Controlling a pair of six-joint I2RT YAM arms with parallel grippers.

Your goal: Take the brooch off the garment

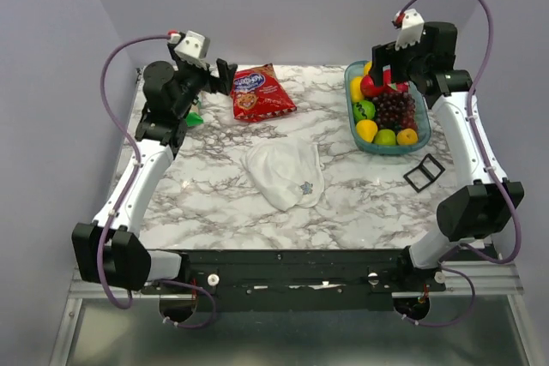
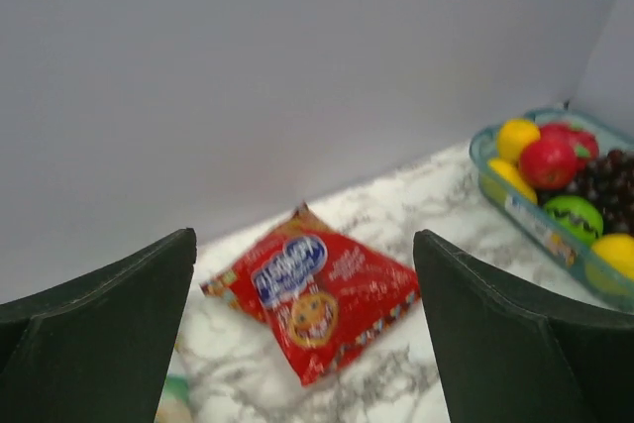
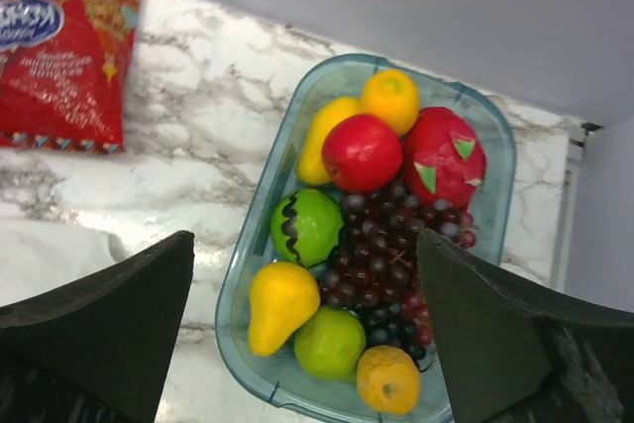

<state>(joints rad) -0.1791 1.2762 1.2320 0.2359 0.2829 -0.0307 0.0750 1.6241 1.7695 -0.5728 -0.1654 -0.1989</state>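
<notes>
A white garment (image 1: 286,174) lies crumpled in the middle of the marble table. The brooch (image 1: 305,186), a tiny bluish-grey star-shaped pin, sits on the garment's lower right part. My left gripper (image 1: 225,75) is open and empty, raised at the back left, far from the garment. In the left wrist view the gripper (image 2: 305,334) is open above a red snack bag (image 2: 317,294). My right gripper (image 1: 384,66) is open and empty, raised over the fruit tray at the back right. In the right wrist view the gripper (image 3: 305,329) frames the fruit; a corner of the garment (image 3: 45,257) shows at the left.
A red snack bag (image 1: 261,92) lies at the back centre. A blue-green tray (image 1: 352,83) of fruit stands at the back right, also in the right wrist view (image 3: 243,274). A black square frame box (image 1: 424,172) lies right of the garment. A small green item (image 1: 194,117) sits by the left arm.
</notes>
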